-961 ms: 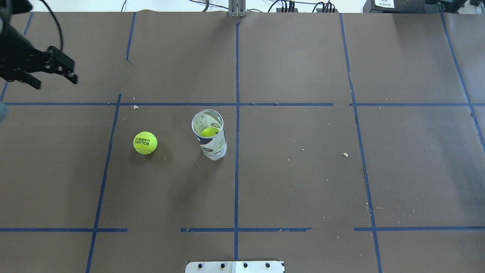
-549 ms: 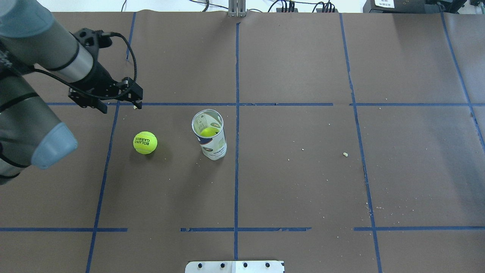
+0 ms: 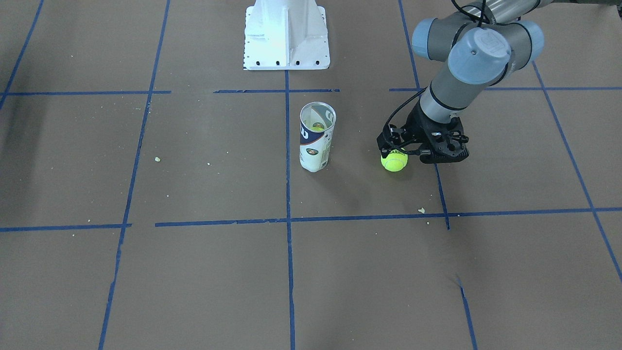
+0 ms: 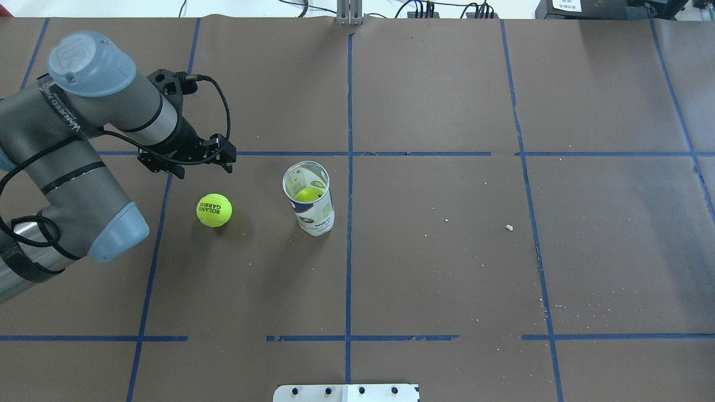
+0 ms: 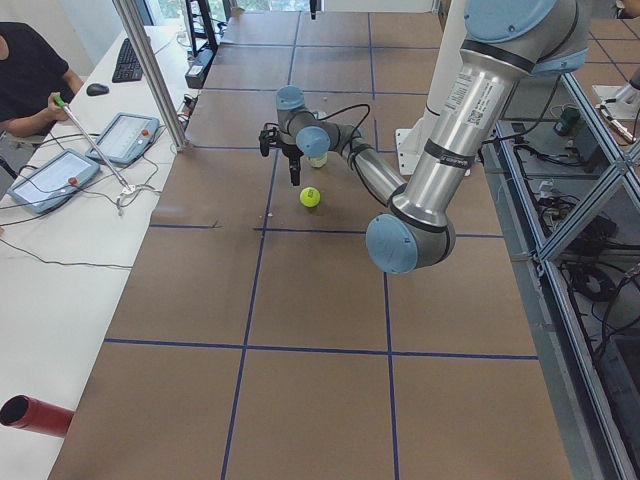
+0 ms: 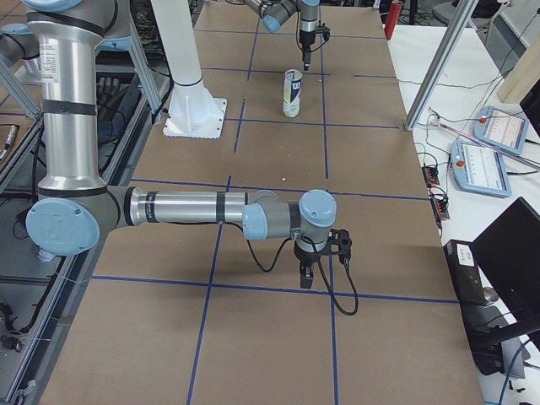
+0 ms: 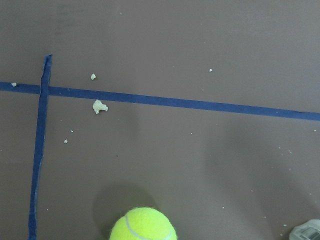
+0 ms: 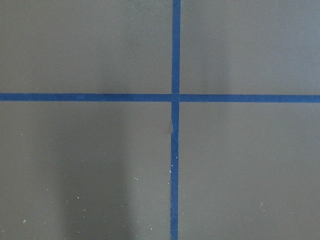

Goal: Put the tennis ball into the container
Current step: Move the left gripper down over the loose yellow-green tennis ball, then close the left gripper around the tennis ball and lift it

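Observation:
The yellow-green tennis ball (image 4: pixel 214 210) (image 3: pixel 394 162) (image 5: pixel 310 197) lies on the brown table, left of the container. It also shows at the bottom edge of the left wrist view (image 7: pixel 143 224). The clear tube container (image 4: pixel 309 198) (image 3: pixel 317 138) (image 6: pixel 292 93) stands upright with another yellow-green ball inside. My left gripper (image 4: pixel 205 169) (image 3: pixel 423 155) hangs open above the table, just beyond the loose ball on its far side, and holds nothing. My right gripper (image 6: pixel 316 261) hovers over bare table far from both; I cannot tell whether it is open or shut.
Blue tape lines grid the brown paper. The white robot base (image 3: pixel 285 36) stands at the near edge. Small crumbs (image 7: pixel 100 106) lie near the ball. A metal post (image 5: pixel 150 70) and operator tablets (image 5: pixel 125 135) stand past the far edge.
My left arm has swept in from the table's left edge toward the loose ball, gripper still open. The ball and the container have not moved.

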